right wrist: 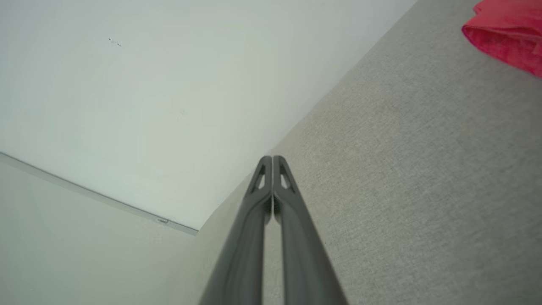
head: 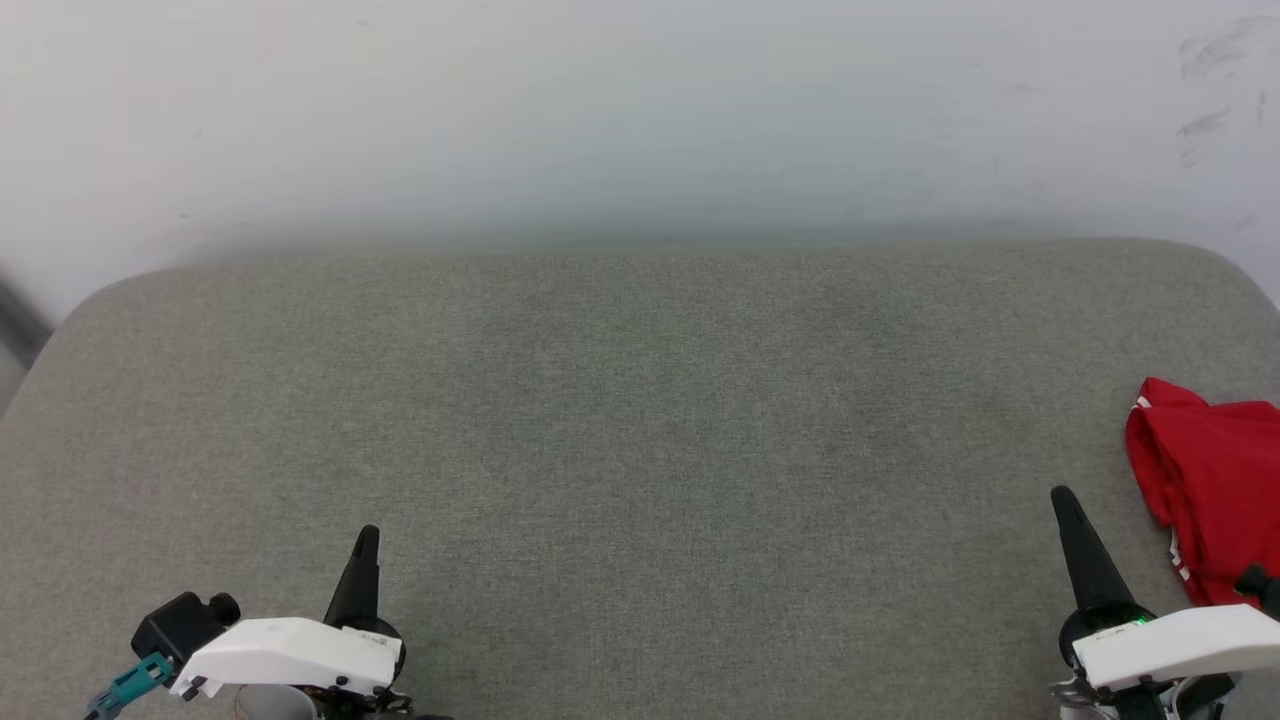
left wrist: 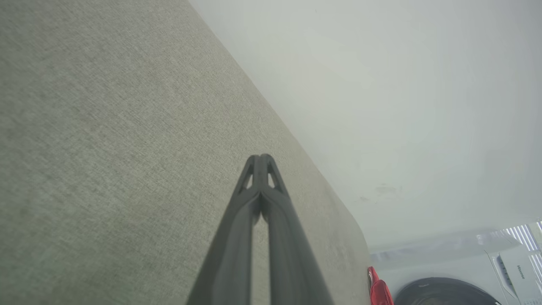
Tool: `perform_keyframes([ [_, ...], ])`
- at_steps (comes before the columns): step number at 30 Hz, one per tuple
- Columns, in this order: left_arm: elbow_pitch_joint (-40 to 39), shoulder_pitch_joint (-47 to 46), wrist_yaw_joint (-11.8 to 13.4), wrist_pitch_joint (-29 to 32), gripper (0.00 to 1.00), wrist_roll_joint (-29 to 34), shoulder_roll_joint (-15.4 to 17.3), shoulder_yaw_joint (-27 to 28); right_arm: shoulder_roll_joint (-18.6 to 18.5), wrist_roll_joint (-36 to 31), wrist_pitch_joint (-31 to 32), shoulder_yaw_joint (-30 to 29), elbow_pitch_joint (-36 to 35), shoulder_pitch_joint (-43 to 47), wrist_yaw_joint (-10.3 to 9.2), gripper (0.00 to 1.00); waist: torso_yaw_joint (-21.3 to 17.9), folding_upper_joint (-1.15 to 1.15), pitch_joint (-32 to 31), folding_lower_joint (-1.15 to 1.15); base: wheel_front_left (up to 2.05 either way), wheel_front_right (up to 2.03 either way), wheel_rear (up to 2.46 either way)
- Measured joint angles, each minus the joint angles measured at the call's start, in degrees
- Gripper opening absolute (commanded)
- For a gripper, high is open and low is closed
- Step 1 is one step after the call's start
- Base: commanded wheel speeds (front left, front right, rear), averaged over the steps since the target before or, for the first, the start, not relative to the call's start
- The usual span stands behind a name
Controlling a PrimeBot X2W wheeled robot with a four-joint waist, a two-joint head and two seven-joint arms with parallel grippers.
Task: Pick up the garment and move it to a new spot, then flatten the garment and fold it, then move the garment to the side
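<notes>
The red garment [head: 1215, 480] lies folded at the right edge of the grey cushioned surface [head: 640, 430], partly cut off by the picture's edge, a bit of white-striped trim showing. A corner of the garment [right wrist: 508, 34] appears at the upper right of the right wrist view, and a sliver of the garment [left wrist: 379, 290] at the bottom of the left wrist view. My right gripper [head: 1062, 497] is shut and empty, just left of the cloth, not touching it. My left gripper [head: 368, 535] is shut and empty at the lower left, far from it.
A pale wall [head: 640, 110] rises behind the surface's far edge. A washing machine [left wrist: 465, 279] stands beyond the surface's right end. The surface has rounded corners at the far left and right.
</notes>
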Motion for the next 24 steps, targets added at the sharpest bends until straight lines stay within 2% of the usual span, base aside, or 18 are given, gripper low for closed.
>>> perform_keyframes([
  [24, -0.07, -1.23, -2.05, 3.66, 0.00, -12.06, -1.54, 3.42, -0.03, 14.79, 1.00, -0.43, 3.20, -2.81, 0.00, 0.00, 0.41, 0.00, 0.32, 0.00, 0.00, 0.00, 0.00],
])
